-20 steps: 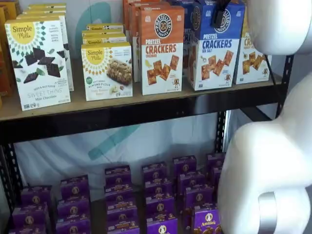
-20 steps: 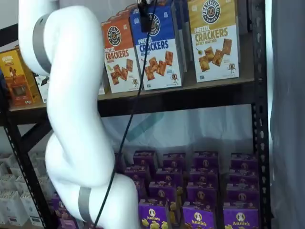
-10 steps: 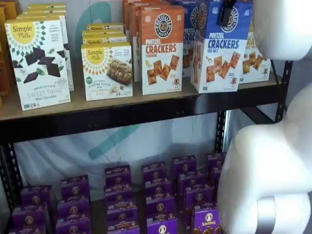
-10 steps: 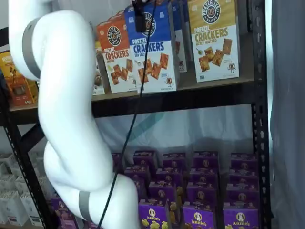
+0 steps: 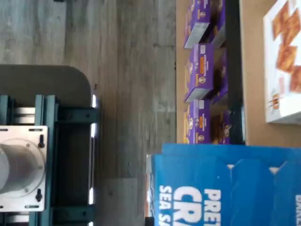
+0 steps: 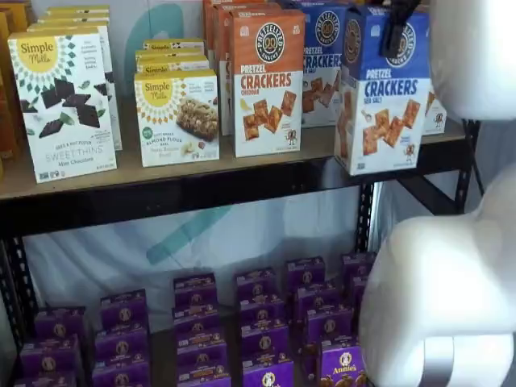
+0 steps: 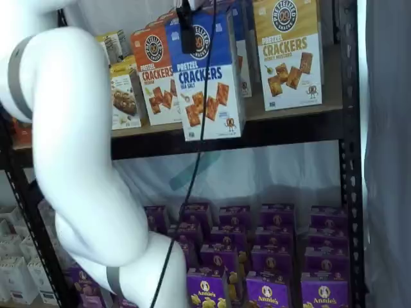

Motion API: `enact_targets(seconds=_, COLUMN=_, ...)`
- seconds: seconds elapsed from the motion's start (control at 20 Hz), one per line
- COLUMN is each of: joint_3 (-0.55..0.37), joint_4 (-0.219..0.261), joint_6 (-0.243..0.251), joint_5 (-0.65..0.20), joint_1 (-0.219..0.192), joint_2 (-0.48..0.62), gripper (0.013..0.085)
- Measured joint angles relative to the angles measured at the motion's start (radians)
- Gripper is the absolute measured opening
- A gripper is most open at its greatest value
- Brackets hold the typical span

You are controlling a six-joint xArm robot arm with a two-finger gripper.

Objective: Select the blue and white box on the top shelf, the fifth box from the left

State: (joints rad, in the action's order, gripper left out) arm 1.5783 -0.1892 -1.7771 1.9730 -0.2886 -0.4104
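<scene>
The blue and white box (image 6: pixel 383 89) reads "PRETZEL CRACKERS SEA SALT". It hangs out in front of the top shelf (image 6: pixel 201 187), past the black rail, and its base is off the board. It shows the same way in a shelf view (image 7: pixel 207 77), in front of the shelf rail (image 7: pixel 289 128). My gripper (image 6: pixel 399 28) is shut on the box's blue top, with one black finger lying over its front face in both shelf views (image 7: pixel 186 29). The wrist view shows the box's blue top (image 5: pixel 225 188) close up.
An orange Cheddar box (image 6: pixel 268 81) and a second blue box (image 6: pixel 322 64) stand on the shelf beside the gap. A yellow-topped box (image 7: pixel 288 54) stands to the right. Purple boxes (image 6: pixel 258 322) fill the lower shelf. My white arm (image 7: pixel 77 160) blocks much of the view.
The blue and white box has come forward off the shelf with my gripper, from standing in its row to hanging in front of the rail. The arm has swung with it.
</scene>
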Motion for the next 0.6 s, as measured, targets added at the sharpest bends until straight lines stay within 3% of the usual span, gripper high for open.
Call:
enact_targets(seconds=0.25, joint_3=-0.127, joint_4=0.036, joint_6=-0.034, joint_5=-0.028, joint_1=-0.014, joint_2=-0.092, gripper=0.057)
enact_targets(seconds=0.6, joint_3=-0.225, joint_4=0.04, joint_6=-0.049, joint_5=-0.052, joint_1=-0.024, joint_2=-0.158, gripper=0.057)
